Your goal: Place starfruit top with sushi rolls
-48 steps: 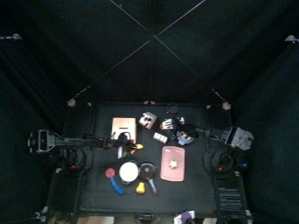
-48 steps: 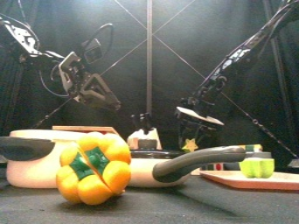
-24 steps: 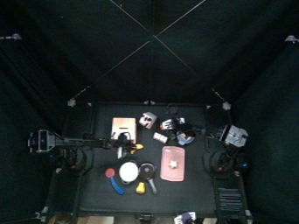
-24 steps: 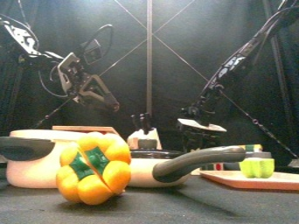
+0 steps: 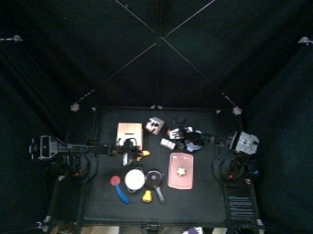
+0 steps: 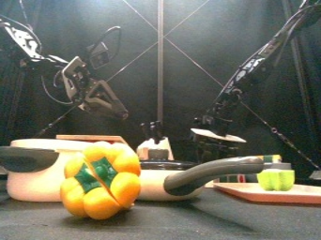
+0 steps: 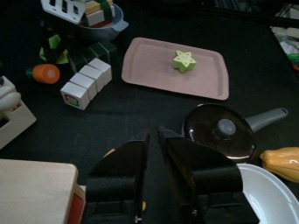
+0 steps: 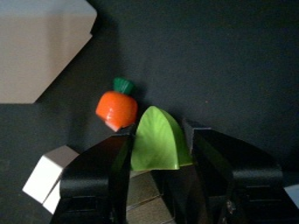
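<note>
Left wrist view: the starfruit [image 7: 184, 60] lies flat on my pink tray [image 7: 146, 74].
It is small, pale yellow-green and star-shaped, alone near the tray's middle. Beside the tray stand a dark pan [image 7: 225, 129] and white sushi rolls [image 7: 86, 82] on the bench [image 7: 140, 114]. My right pincer [image 8: 162, 162] is spread wide around a green leaf-shaped piece [image 8: 159, 140]; my left pincer [image 7: 158, 150] hangs nearly closed, holding nothing.

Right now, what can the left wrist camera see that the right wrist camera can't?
Only the left wrist view shows the starfruit lying on the pink tray, plus a black pan. Both wrist views show a green leaf-shaped piece between the right end effector's open jaws. Both seem to show a small orange fruit and white blocks.
</note>
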You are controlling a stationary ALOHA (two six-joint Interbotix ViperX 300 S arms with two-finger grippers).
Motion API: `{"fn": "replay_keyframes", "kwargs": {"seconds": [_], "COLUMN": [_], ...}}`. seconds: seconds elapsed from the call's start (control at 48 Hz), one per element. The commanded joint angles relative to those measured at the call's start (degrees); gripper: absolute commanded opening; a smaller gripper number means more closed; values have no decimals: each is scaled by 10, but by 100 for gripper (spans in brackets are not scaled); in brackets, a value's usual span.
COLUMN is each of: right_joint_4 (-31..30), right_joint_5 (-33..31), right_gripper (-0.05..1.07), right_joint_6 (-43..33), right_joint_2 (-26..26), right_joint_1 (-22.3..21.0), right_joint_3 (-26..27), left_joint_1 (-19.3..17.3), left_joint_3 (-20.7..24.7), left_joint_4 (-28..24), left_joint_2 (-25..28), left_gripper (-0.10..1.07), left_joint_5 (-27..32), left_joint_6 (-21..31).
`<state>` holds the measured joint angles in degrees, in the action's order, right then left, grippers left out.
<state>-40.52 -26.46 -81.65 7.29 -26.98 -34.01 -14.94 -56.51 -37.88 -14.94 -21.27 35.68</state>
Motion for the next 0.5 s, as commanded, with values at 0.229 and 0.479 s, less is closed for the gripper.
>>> {"fn": "replay_keyframes", "kwargs": {"seconds": [0.229,0.479], "right_joint_4": [-25,-31], "right_joint_5": [-30,-24], "right_gripper": [75,79], "right_joint_6": [0,1], "right_joint_2": [-17,-4], "right_joint_1": [-4,-4], "right_joint_3": [24,38], "left_joint_1": [-2,-2], "left_joint_3": [6,5], "left_joint_4": [2,2], "left_joint_2": [-1,-2], "left_gripper": [62,62], "left_joint_5": [-2,-2], "left_joint_6": [-1,-1]}}
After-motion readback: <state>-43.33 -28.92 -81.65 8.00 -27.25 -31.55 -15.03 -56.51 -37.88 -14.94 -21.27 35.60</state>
